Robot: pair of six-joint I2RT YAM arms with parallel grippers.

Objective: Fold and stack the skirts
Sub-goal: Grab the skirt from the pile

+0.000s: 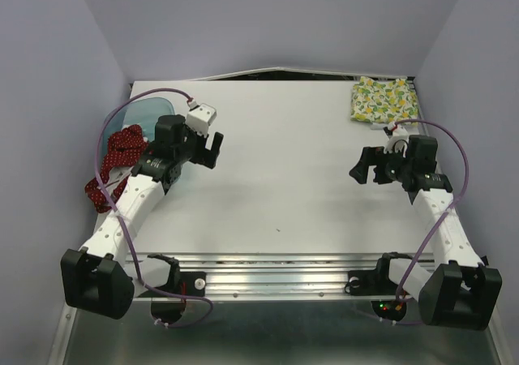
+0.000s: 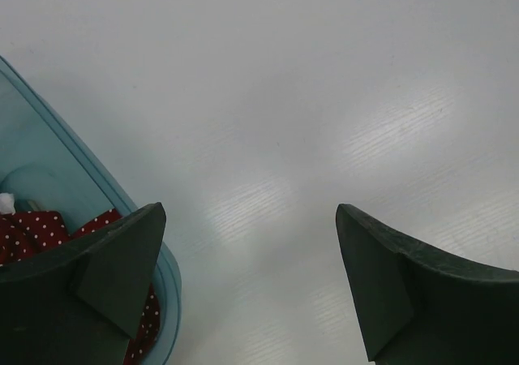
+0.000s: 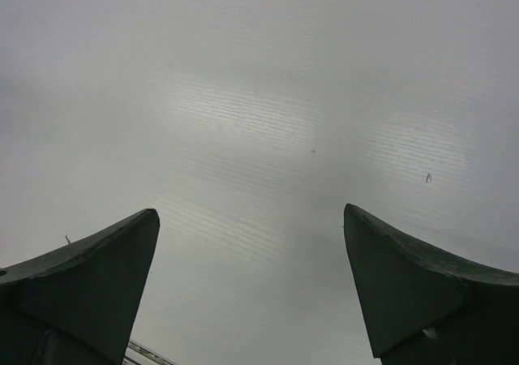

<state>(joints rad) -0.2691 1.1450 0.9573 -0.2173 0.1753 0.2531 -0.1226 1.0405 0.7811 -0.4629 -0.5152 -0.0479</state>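
Note:
The dark red polka-dot skirt (image 1: pixel 117 158) lies bunched in the translucent blue tray (image 1: pixel 142 113) at the left, spilling over its near edge; it also shows in the left wrist view (image 2: pixel 36 231). The cream fruit-print skirt (image 1: pixel 383 99) lies folded at the back right corner of the table. My left gripper (image 1: pixel 209 148) is open and empty over bare table just right of the tray (image 2: pixel 251 219). My right gripper (image 1: pixel 366 166) is open and empty over bare table (image 3: pixel 251 219), a little in front of the cream skirt.
The white table (image 1: pixel 284 178) is boxed in by pale walls at the left, back and right. A metal rail (image 1: pixel 268 272) with both arm bases runs along the near edge. Purple cables loop off both arms.

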